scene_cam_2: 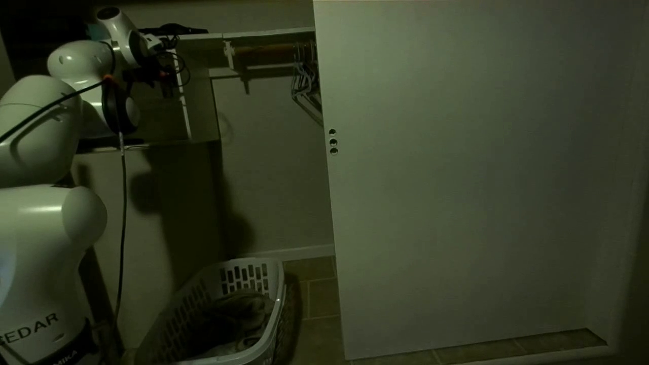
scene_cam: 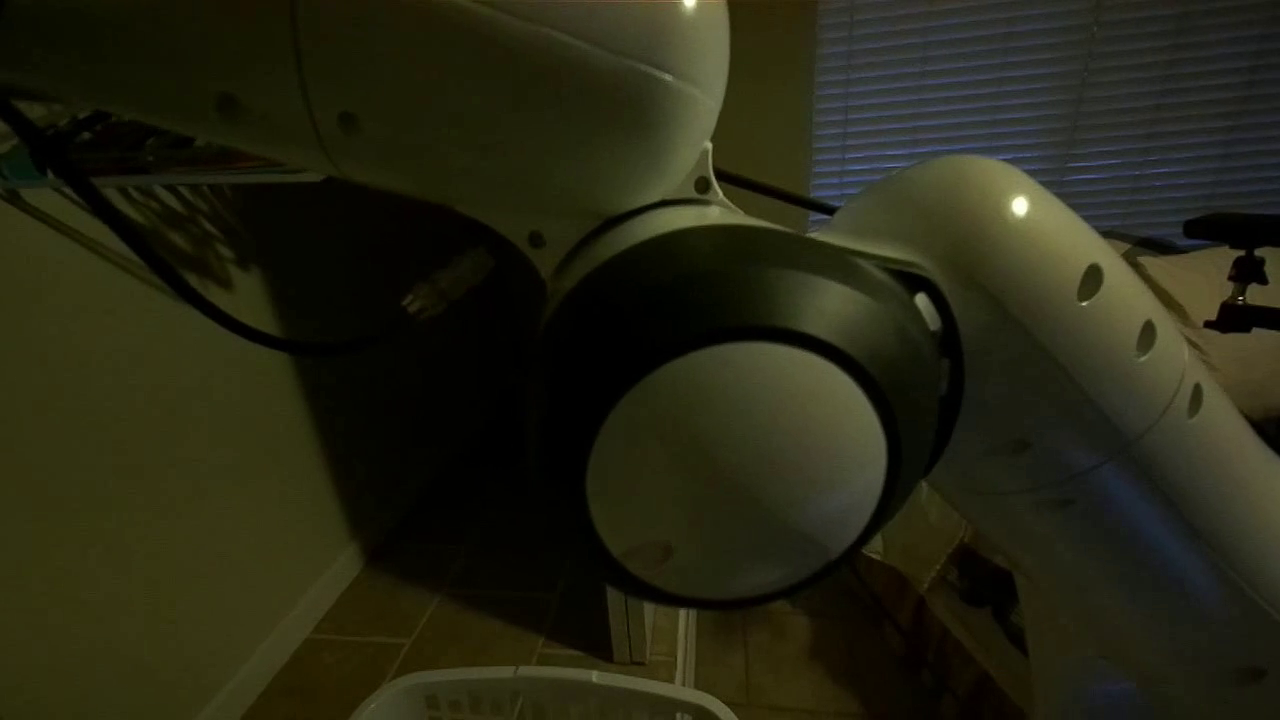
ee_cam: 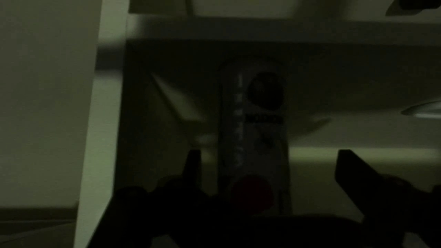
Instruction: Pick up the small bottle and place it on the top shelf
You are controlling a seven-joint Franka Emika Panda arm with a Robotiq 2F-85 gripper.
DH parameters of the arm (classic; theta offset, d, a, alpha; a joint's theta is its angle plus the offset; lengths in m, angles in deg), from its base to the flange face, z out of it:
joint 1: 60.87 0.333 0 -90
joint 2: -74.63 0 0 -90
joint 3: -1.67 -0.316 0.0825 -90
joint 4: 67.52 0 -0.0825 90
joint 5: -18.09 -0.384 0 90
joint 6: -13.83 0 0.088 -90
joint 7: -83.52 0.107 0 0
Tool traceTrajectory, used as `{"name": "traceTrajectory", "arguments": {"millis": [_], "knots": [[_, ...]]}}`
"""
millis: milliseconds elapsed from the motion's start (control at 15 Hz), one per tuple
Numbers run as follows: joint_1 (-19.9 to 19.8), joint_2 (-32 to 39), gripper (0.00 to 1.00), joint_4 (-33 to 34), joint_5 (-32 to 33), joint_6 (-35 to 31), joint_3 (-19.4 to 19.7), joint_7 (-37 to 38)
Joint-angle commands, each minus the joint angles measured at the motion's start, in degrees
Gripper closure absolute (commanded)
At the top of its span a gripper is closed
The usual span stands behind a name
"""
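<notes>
The small bottle (ee_cam: 256, 137) is a pale cylinder with dark lettering, a dark round mark and a red circle, dim in the wrist view. It is inside a shelf compartment; which end is up I cannot tell. My gripper (ee_cam: 268, 153) is open, with one finger on each side of the bottle and a gap on both sides, wider on the right of the picture. The gripper is also a dark shape by the shelf unit in an exterior view (scene_cam_2: 165, 83), where the bottle cannot be made out. A white top shelf board (scene_cam_2: 263, 34) runs above.
The compartment's upright panel edge (ee_cam: 100, 137) and a cross board (ee_cam: 275, 31) bound the space near the bottle. Hangers (scene_cam_2: 304, 81) hang beneath the top shelf beside a white sliding door (scene_cam_2: 456, 177). A white laundry basket (scene_cam_2: 280, 284) with cloth stands on the floor.
</notes>
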Motion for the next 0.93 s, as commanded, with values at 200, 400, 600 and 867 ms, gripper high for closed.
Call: {"name": "traceTrajectory", "arguments": {"millis": [200, 400, 600, 867], "knots": [[0.59, -3.78, 0.00, -0.40, 0.96, 10.36, 1.74, -2.74], [0.60, -6.24, 0.00, -0.94, 0.91, 17.12, 1.61, -5.50], [0.45, -8.12, 0.00, -0.47, 0.54, 22.27, 0.98, -7.67], [-0.31, -10.03, 0.00, -0.29, -1.52, 23.22, -1.34, -11.45]]}}
